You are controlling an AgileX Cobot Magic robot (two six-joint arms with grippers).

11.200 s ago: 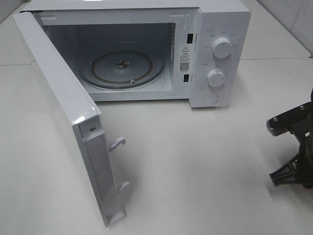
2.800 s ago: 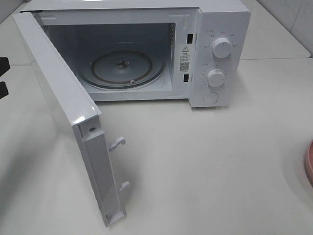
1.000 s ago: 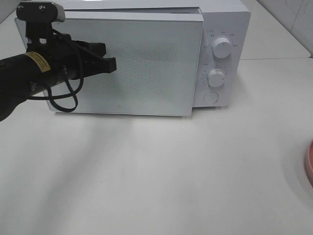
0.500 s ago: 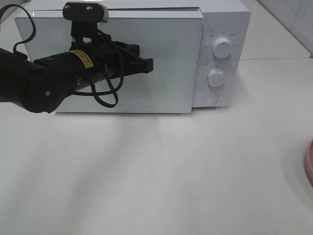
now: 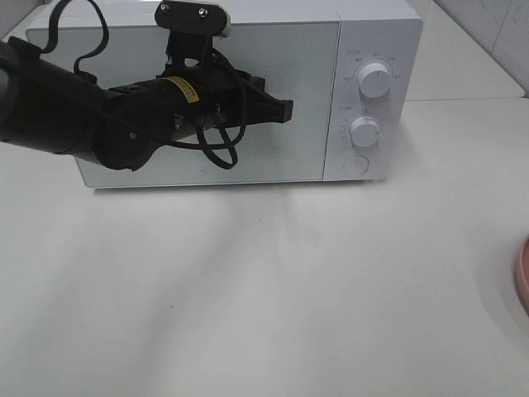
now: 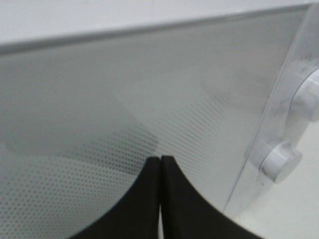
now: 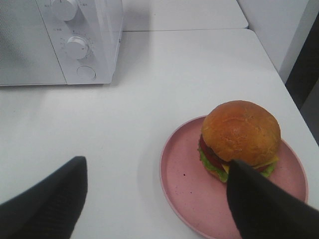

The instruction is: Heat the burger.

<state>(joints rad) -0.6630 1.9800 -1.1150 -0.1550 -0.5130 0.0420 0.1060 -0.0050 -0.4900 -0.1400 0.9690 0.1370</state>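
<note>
One pink plate (image 5: 524,277) edge, mostly cropped

Glossy burger (image 7: 240,132) bun; smooth pink plate (image 7: 184,185); dotted microwave door (image 5: 306,99).

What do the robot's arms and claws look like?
The left arm is thick and black, with a small yellow label, looping black cables and a black camera block on top. Its left gripper has two black fingers ending in blunt, squared tips. The right gripper has broad, rounded black fingers.
</note>
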